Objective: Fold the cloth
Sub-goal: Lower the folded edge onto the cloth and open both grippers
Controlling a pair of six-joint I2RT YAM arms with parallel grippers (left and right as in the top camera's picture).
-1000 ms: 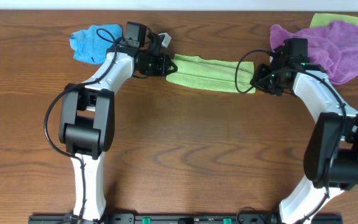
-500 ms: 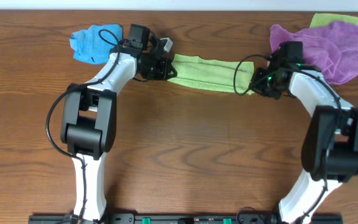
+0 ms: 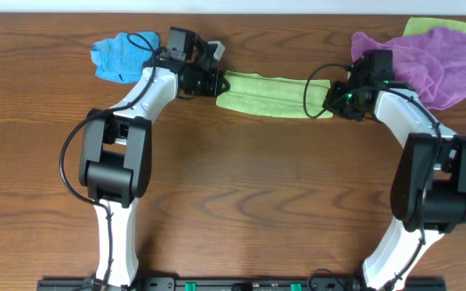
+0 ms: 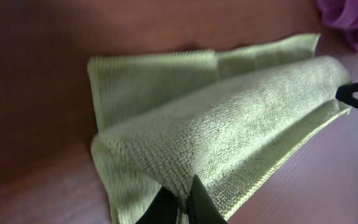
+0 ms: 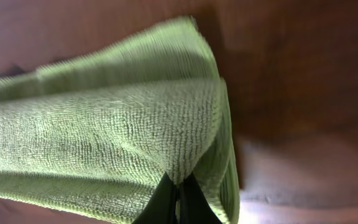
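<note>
Cloth (image 3: 269, 94) edges pinched: left end effector (image 3: 219, 83), right end effector (image 3: 333, 100); purple towel (image 3: 445, 61) near.

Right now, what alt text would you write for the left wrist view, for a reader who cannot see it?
The left end effector pinches the near edge of a folded green microfiber cloth, which rises in a ridge over the dark wooden table. A purple cloth shows at the top right corner.
</note>
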